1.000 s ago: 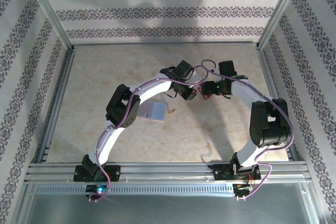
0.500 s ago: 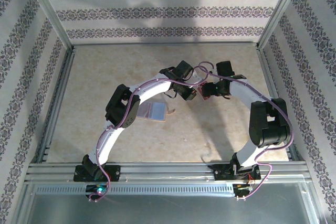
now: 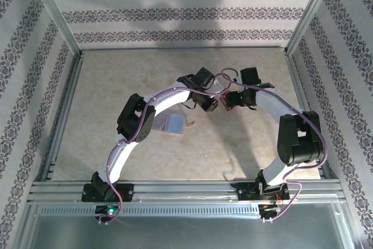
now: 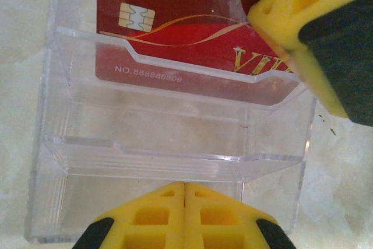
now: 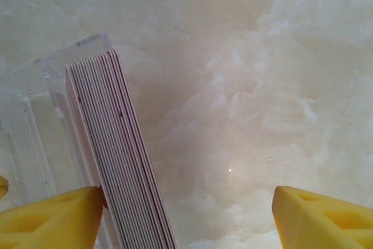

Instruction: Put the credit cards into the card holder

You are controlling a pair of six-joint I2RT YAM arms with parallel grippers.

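Lab rig: aluminium frame (image 3: pixel 186 190), wallpapered panels (image 3: pixel 186 10)

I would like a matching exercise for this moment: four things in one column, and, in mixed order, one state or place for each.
1 left gripper
2 right gripper
3 credit cards
4 card holder

A lying flat on the table
B jaws shut
C jaws open
D stacked in a clear stand

Pairs: 1-B, 2-C, 3-D, 4-A

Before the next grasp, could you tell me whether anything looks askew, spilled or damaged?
Nothing stands out. The thin red credit cards sit as a tidy stack in the rear tier of the clear plastic stand; the tan rectangular card holder lies open and flat on the marbled table.
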